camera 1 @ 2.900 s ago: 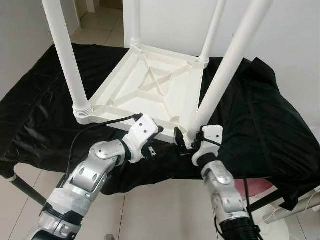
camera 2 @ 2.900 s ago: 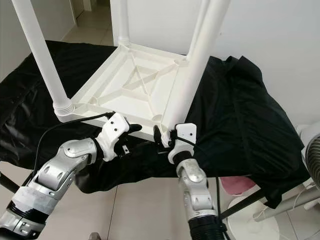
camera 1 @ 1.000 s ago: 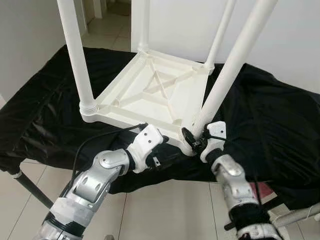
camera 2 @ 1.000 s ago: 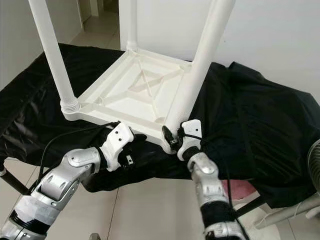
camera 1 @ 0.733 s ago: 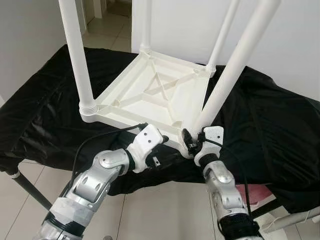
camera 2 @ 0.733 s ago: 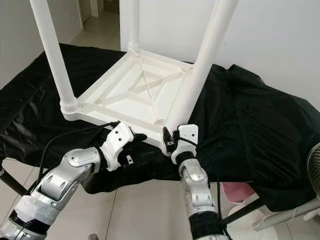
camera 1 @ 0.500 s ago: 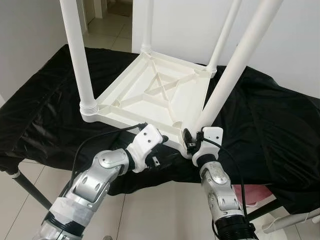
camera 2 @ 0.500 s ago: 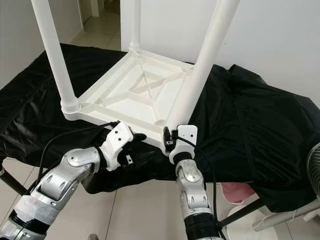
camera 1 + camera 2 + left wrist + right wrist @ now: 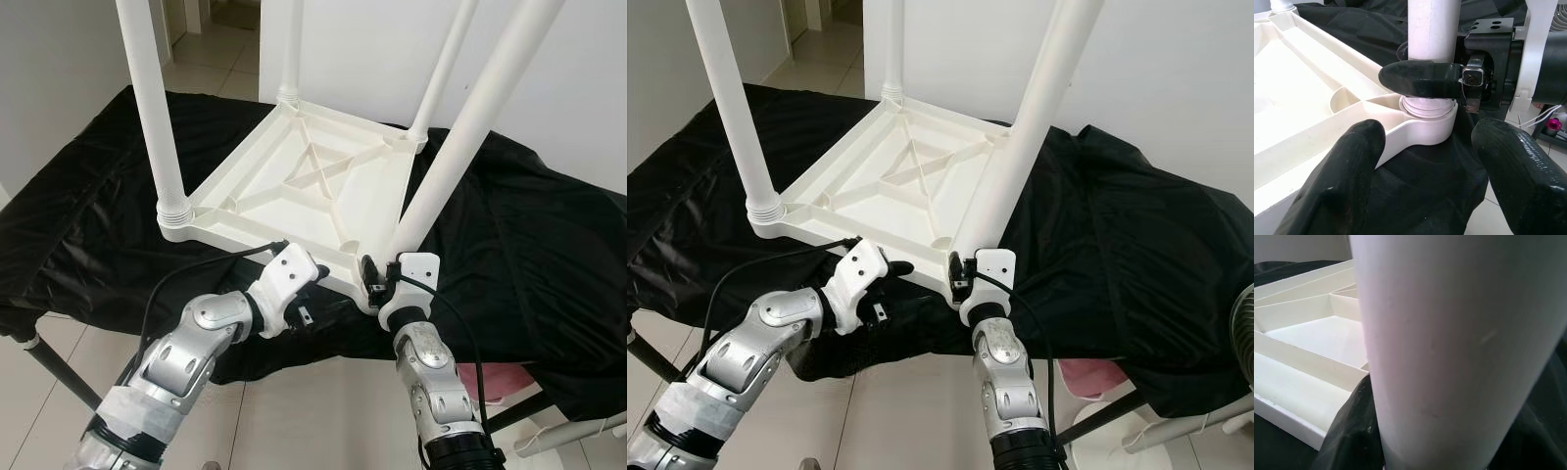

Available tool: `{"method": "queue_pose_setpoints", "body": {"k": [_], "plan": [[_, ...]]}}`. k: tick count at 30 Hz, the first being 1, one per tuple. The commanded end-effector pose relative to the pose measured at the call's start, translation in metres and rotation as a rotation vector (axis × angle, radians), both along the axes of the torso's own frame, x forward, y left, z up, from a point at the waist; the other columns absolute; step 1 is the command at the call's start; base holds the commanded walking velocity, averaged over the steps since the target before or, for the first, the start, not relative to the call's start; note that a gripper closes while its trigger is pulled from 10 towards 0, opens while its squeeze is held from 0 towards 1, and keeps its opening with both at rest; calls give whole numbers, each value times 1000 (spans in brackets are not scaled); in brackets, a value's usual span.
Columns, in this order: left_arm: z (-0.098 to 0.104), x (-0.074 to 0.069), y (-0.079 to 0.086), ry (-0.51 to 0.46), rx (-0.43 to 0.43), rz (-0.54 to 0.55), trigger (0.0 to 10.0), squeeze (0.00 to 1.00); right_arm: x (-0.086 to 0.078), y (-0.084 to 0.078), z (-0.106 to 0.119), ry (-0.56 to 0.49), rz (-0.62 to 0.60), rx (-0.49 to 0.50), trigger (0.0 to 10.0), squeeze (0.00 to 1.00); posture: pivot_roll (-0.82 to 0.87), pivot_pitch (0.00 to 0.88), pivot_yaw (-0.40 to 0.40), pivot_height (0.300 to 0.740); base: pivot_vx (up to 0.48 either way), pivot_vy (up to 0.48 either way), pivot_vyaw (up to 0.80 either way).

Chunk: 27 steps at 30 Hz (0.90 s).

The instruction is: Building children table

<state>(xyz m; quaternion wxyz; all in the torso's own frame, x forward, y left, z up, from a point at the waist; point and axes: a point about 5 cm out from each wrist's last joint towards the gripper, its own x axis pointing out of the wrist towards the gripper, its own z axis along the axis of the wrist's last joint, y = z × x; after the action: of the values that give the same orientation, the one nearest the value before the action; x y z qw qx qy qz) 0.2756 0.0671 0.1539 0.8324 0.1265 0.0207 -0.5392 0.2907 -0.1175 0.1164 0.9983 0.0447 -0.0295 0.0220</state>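
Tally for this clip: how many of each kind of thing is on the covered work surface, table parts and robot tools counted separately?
White table legs, standing up from the corners: 4
White tabletop, upside down: 1
Black cloth: 1
Robot tools: 2, left tool open, right tool gripping the nearest leg
Total: 8

right tool (image 9: 965,275) clamps table leg (image 9: 1024,137)

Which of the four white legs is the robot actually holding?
The near right leg, the one closest to the robot. The right gripper clamps its base; the other three stand untouched.
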Motion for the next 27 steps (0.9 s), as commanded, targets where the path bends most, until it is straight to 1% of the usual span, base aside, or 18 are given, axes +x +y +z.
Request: {"method": "queue_pose_setpoints", "body": {"k": [1, 9, 10, 11, 13, 14, 15, 17, 20, 21, 22, 23, 24, 25, 27], "plan": [[1, 0, -1, -7, 5, -13, 10000, 0, -6, 3, -9, 48, -34, 55, 10000, 1000, 36, 2, -101, 740, 0, 0, 0], [1, -1, 1, -4, 6, -9, 10000, 0, -7, -1, -5, 19, 8, 57, 10000, 1000, 39, 11, -101, 740, 0, 0, 0], [1, -1, 1, -4, 5, -7, 10000, 0, -7, -4, -4, 15, 40, 50, 10000, 878, 39, 13, -101, 740, 0, 0, 0], [1, -1, 1, -4, 5, -6, 10000, 0, -7, -8, -4, 8, 81, 39, 10000, 0, 39, 15, -103, 740, 0, 0, 0], [1, -1, 1, -4, 5, -6, 10000, 0, -7, -8, -4, 8, 81, 39, 10000, 0, 39, 15, -103, 740, 0, 0, 0], [1, -1, 2, -4, 5, -5, 10000, 0, -7, -12, -4, 1, 126, 26, 10000, 0, 40, 15, -103, 740, 0, 0, 0], [1, -1, 2, -4, 5, -5, 10000, 0, -7, -12, -4, 1, 126, 26, 10000, 0, 40, 15, -103, 740, 0, 0, 0], [1, 0, 3, -5, 6, 1, 10000, 0, -5, -19, -3, -12, 208, -24, 10000, 0, 40, 16, -103, 740, 0, 0, 0], [1, 0, 3, -5, 6, 2, 10000, 0, -4, -22, -3, -14, 242, -44, 10000, 0, 39, 20, -100, 740, 0, 0, 0], [1, 0, 3, -5, 6, 4, 10000, 0, -1, -26, -2, -18, 287, -68, 10000, 0, 40, 21, -101, 740, 0, 0, 0], [1, 0, 3, -5, 6, 4, 10000, 0, -1, -26, -2, -18, 287, -68, 10000, 0, 40, 21, -101, 740, 0, 0, 0], [2, 0, 4, -5, 5, 6, 10000, 0, 3, -30, 0, -22, 332, -102, 10000, 0, 41, 23, -101, 740, 0, 0, 0], [2, 0, 4, -5, 5, 6, 10000, 0, 3, -30, 0, -22, 332, -102, 10000, 0, 41, 23, -101, 740, 0, 0, 0], [2, 0, 4, -5, 3, 10, 10000, 0, 12, -39, 4, -24, 417, -161, 10000, 0, 41, 28, -98, 740, 0, 0, 0], [2, 1, 4, -5, 3, 11, 10000, 0, 14, -40, 5, -24, 436, -174, 10000, 0, 41, 28, -98, 740, 0, 0, 0]]}}
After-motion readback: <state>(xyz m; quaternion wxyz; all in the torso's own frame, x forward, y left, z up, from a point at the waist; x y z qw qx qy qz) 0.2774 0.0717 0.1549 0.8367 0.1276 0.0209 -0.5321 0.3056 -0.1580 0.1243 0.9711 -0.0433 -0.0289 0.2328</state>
